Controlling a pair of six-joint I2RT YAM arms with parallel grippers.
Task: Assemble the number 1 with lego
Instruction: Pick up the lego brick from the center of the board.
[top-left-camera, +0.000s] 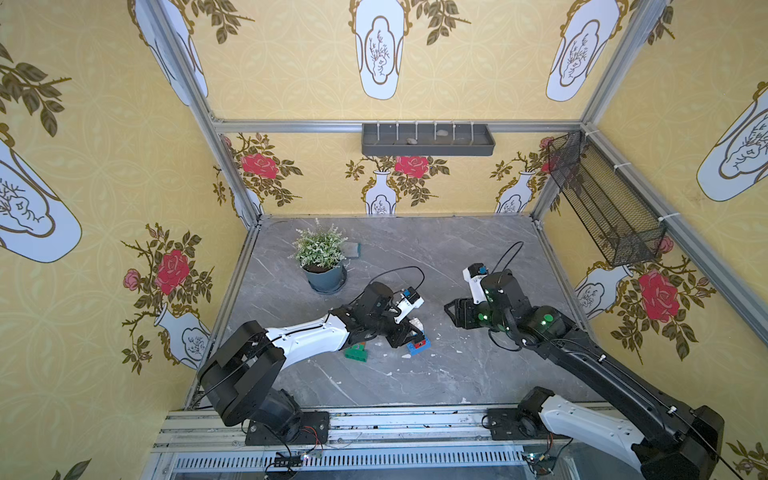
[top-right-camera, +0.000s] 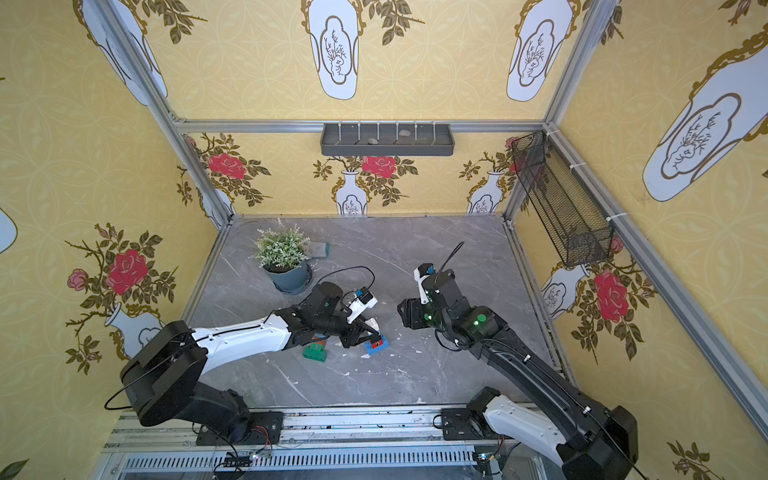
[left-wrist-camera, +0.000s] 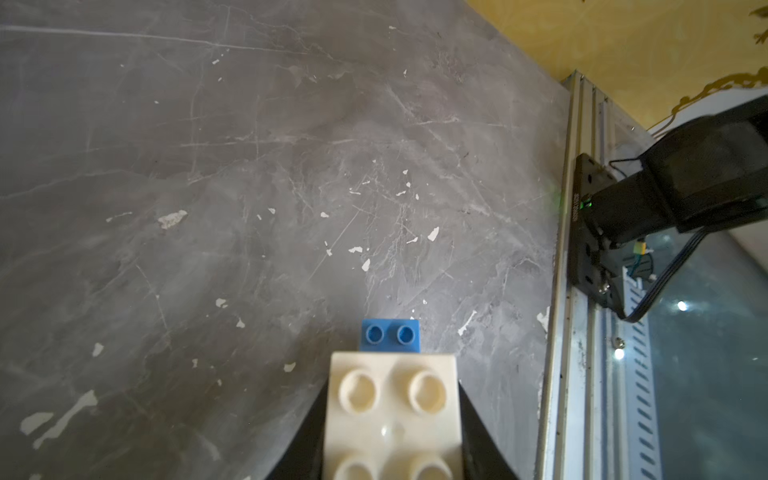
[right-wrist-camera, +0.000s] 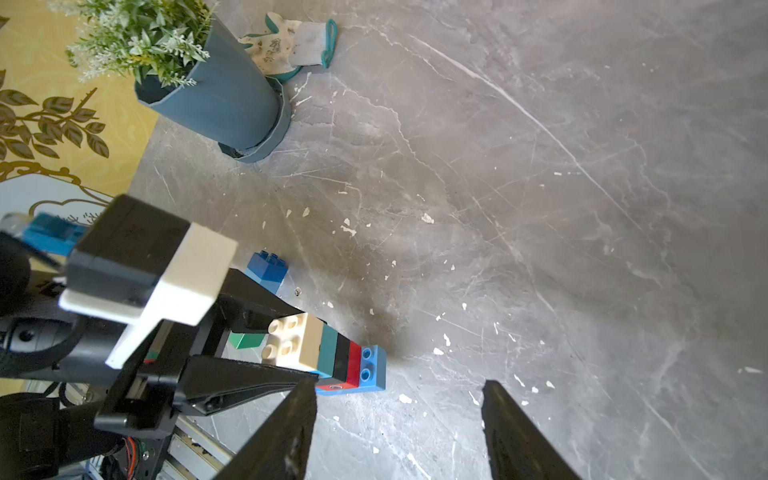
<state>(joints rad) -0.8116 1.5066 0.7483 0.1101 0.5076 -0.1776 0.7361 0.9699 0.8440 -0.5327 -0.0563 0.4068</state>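
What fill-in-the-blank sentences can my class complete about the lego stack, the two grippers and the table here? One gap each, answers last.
1. Between the fingers of the left gripper sits the ____ brick of the stack.
2. In that stack the black brick lies between the teal brick and the ____ one.
3. The right gripper stands ____ and holds nothing.
4. Beside the potted plant lies a ____ with teal trim.
Missing words: white; red; open; glove.
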